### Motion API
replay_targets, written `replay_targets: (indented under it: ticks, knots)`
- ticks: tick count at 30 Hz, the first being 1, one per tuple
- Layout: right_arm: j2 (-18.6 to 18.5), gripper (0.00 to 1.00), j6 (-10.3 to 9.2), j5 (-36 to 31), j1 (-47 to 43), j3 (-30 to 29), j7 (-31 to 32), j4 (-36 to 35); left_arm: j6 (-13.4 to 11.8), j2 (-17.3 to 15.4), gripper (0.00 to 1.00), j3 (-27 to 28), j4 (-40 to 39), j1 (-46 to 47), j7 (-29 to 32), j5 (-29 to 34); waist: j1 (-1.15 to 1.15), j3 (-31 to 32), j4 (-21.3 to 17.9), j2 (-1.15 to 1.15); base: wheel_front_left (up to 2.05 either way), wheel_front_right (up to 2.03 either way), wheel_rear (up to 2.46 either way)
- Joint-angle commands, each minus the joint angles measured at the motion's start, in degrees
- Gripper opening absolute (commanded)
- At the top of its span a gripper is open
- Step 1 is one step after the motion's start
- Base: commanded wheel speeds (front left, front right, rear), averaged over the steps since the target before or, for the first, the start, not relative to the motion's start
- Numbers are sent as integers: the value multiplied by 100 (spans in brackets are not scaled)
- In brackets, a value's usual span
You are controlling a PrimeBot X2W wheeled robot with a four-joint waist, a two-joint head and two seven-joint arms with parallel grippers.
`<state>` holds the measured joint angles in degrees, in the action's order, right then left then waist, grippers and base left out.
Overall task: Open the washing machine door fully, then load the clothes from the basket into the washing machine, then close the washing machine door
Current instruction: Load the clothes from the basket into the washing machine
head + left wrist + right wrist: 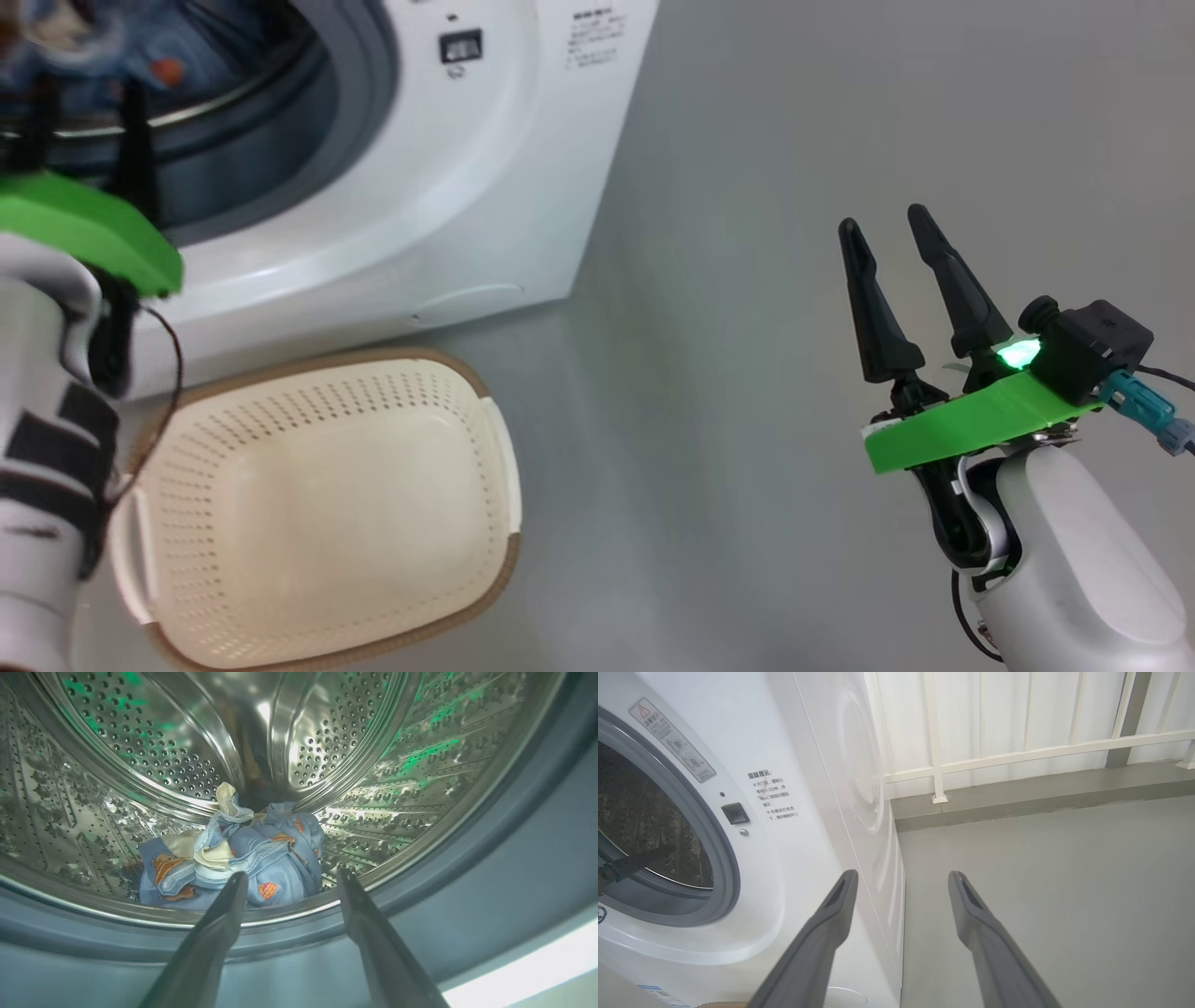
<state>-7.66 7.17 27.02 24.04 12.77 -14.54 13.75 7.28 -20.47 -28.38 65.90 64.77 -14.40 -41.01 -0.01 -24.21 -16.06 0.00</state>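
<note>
A grey floor (pixel 766 392) holds the washing machine (pixel 504 168). The clothes (pixel 261 863) lie in its drum (pixel 140 751), just past the left gripper (pixel 292 874), which is spread wide and empty.

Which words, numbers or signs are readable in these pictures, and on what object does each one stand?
Notice printed on the machine front, beside the door latch: heading seems to read "温馨提示:"; the Chinese lines under it are too small to read.
Sticker beside the drum opening: a red warning triangle; its text is too small to read.
Blue label at the machine's bottom edge: blurred and cut off, unreadable.
</note>
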Motion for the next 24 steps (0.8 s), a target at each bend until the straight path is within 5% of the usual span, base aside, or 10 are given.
replay_targets:
  ticks: [1, 24]
  knots:
    - [-77, 100, 32, 44, -128, 115, -46, -90, 20, -242, 100, 191, -323, -178, -56, -56, 1, 425, 355, 0, 0, 0, 0]
    - [-495, 100, 32, 339, -727, 107, -46, 172, -302, 21, 100, 1380, -2847, -3134, -60, 567, 1, 1708, 1187, 0, 0, 0, 0]
